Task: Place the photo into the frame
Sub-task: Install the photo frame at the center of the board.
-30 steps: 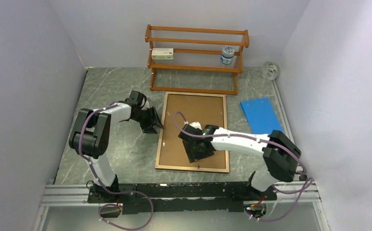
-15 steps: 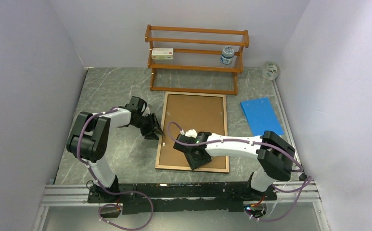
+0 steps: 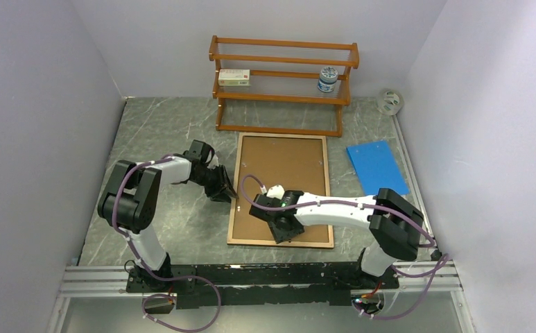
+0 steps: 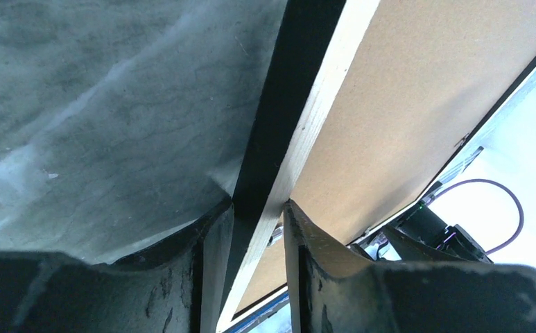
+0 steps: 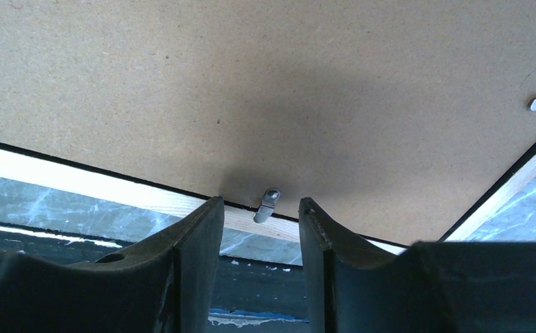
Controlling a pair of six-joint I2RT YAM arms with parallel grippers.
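The frame lies face down on the table, and its brown backing board fills the light wood border. The photo is hidden. My left gripper sits at the frame's left edge. In the left wrist view its jaws are closing on the frame's rail, one finger on the black outer side and the other on the wood face. My right gripper hovers over the board's near part. It stands open, with a small metal turn clip between its fingers, untouched.
A wooden shelf rack stands just behind the frame, holding a small box and a jar. A blue sheet lies to the right of the frame. A tape roll sits in the back right corner.
My right gripper slid toward the frame's near edge and its jaws narrowed. My left gripper closed in on the frame's left rail. The frame's near end shifted slightly to the right.
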